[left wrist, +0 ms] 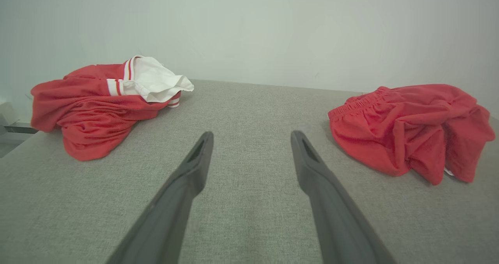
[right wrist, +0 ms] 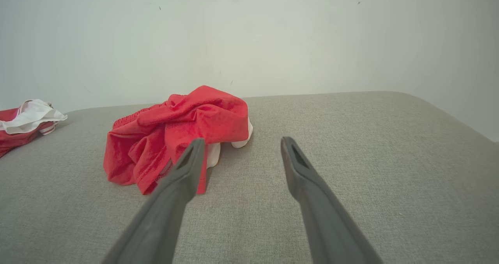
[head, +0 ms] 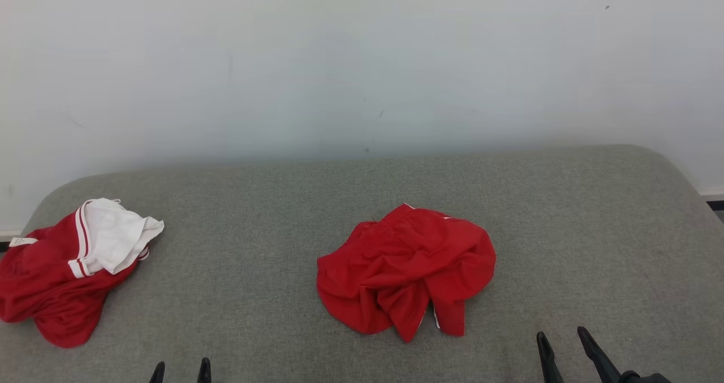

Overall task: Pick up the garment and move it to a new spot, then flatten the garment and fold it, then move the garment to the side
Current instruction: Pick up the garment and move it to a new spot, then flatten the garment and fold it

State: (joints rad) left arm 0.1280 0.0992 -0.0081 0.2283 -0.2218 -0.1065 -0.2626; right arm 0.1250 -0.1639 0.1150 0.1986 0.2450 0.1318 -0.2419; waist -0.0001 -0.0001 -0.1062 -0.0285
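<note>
Spanning the foreground, the grey cushion (head: 565,230) carries the crumpled red garment (head: 404,267) at its middle and a red-and-white jersey (head: 68,270) far left. The left pincer (head: 181,365) and right pincer (head: 561,333) hover at the near edge, fingers apart, empty, pointing forward.

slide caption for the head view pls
Red shorts crumpled on a grey cushion, a red-and-white garment at its left edge, left gripper and right gripper open.

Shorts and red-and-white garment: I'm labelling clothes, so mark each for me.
Shorts (head: 404,270), head view, middle of the crumpled red cloth.
Red-and-white garment (head: 56,284), head view, red body below the white part.
</note>
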